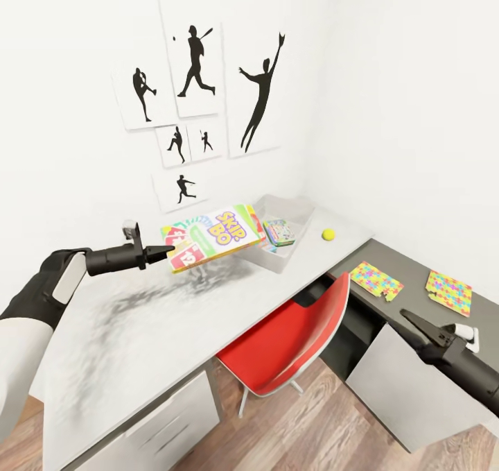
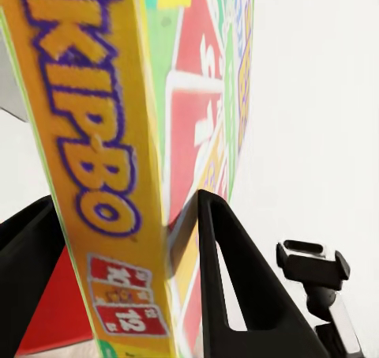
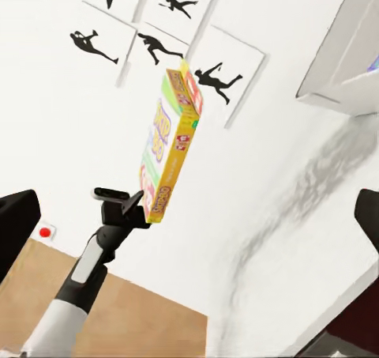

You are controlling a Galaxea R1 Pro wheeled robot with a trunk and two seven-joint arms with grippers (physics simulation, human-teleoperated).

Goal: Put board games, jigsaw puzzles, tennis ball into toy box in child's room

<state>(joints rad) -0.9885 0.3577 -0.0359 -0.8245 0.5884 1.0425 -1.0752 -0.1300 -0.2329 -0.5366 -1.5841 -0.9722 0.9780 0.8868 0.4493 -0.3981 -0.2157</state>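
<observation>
Nearest the camera, the right gripper (image 1: 405,313) hangs low beside the dark grey section of the worktop (image 1: 416,266); in the right wrist view its two fingers (image 3: 16,216) stand far apart at the frame edges, so the jaws are wide open and hold nothing. A red chair (image 1: 298,332) is tucked under the worktop between the arms, its legs largely hidden by the seat shell.

On the dark section lie the two jigsaw puzzles (image 1: 376,280) (image 1: 449,292), flat and well apart from each other.

The left gripper (image 1: 170,251) reaches over the white worktop (image 1: 173,325). Its jaws are closed on one short end of the Skip-Bo game box (image 1: 211,237), which is held clear of the surface. In the left wrist view the black fingers (image 2: 225,279) press both broad faces of the box (image 2: 95,152), whose far end is cut off by the frame.

Further back, the tennis ball (image 1: 328,234) rests on the white worktop, just beside the grey toy box (image 1: 294,211). The toy box already contains a small blue game box (image 1: 279,232); its near rim is partly hidden behind the held box. A scrap of red and white print shows below the blue box, too little to identify.

On the far wall hang black silhouette pictures (image 1: 194,62).
</observation>
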